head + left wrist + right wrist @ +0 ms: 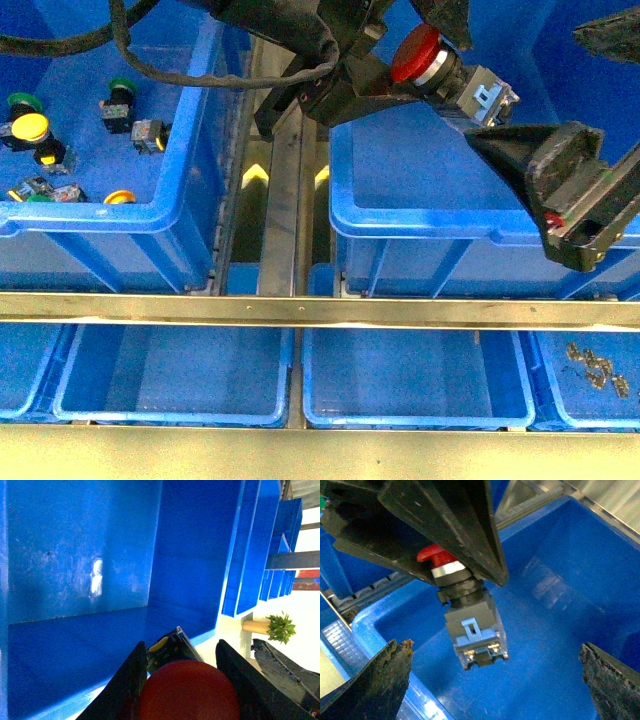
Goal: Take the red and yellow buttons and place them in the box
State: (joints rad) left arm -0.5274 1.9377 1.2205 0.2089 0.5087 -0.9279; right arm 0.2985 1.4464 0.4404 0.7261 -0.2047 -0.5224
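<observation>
Left pincer (186, 676) clamped on 1 red button (415, 52), box (400, 215) under it; right pincer (540, 85) spread apart just beside the button.

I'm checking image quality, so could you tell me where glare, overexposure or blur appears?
Front view: a glare streak runs along the metal rail. Left wrist view: a glare patch on the blue bin wall, a washed-out white background, the close red button soft. Right wrist view: the button is slightly soft, with faint sheen on the bin wall.
</observation>
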